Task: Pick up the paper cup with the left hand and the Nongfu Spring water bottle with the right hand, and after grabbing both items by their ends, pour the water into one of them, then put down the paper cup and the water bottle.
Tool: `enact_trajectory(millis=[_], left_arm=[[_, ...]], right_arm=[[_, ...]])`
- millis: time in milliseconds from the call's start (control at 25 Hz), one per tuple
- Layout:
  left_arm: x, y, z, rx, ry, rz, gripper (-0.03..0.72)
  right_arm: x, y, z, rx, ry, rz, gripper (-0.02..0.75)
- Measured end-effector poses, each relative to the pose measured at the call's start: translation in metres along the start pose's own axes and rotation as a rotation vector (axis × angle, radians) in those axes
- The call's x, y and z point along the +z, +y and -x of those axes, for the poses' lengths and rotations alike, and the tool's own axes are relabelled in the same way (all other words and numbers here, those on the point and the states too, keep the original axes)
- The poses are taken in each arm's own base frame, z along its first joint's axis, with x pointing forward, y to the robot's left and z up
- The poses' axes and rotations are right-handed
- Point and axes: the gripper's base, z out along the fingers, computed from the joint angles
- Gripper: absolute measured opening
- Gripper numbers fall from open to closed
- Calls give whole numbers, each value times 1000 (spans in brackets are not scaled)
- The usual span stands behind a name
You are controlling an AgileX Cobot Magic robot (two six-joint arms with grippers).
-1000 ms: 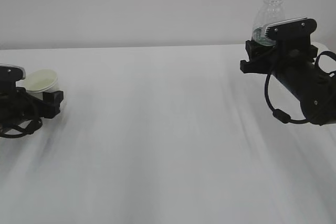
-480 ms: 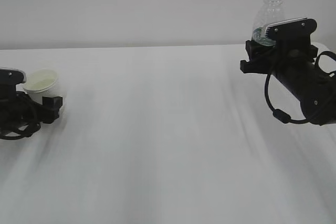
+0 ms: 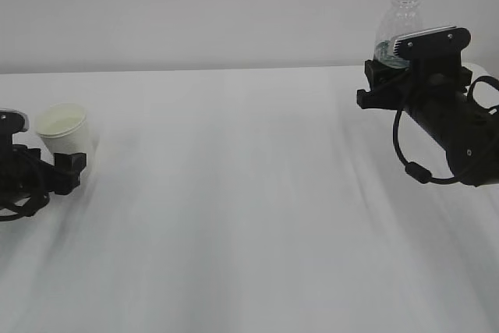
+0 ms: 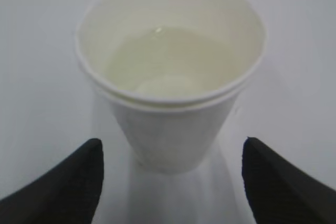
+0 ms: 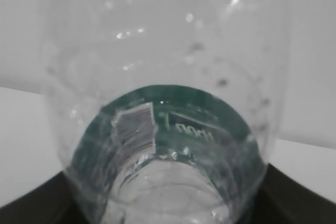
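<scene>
The white paper cup [image 3: 62, 126] stands upright on the table at the far left, with clear water [image 4: 168, 61] lying in its cream inside. My left gripper [image 3: 70, 165] sits just in front of it, open; in the left wrist view the cup [image 4: 170, 93] rises between and beyond the two black fingertips [image 4: 84, 177], which are well clear of its sides, so the left gripper [image 4: 171, 142] touches nothing. At the far right my right gripper [image 3: 380, 83] is shut on the lower body of the upright, capless Nongfu Spring water bottle [image 3: 401, 21]. Its green label [image 5: 168, 124] shows in the right wrist view, with the right gripper [image 5: 168, 195] around it.
The white table [image 3: 249, 193] stretches between the two arms, with a plain pale wall behind it. A black cable [image 3: 409, 157] loops under the right arm.
My left gripper has drawn back to the left and away from the cup, which now stands free and upright. The right arm and bottle have not moved.
</scene>
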Motion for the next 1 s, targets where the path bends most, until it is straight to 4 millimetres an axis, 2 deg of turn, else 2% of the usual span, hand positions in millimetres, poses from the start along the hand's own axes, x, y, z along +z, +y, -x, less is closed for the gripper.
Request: enact_trajectory(millis=[240,480,800,1000], left_arm=[[-16,-1,-1,-2,-13,-2,591],[-37,-6,16,6,-83,-10,591],[-51,-39,34,54,-153,-115,591],[-55,-60,36,80,-173,-183,590]], right_arm=[[0,0,0,0,0,0,466],[0,0,0,0,0,0,466],[0,0,0,0,0,0,466],[0,0,0,-1,0,1,465]])
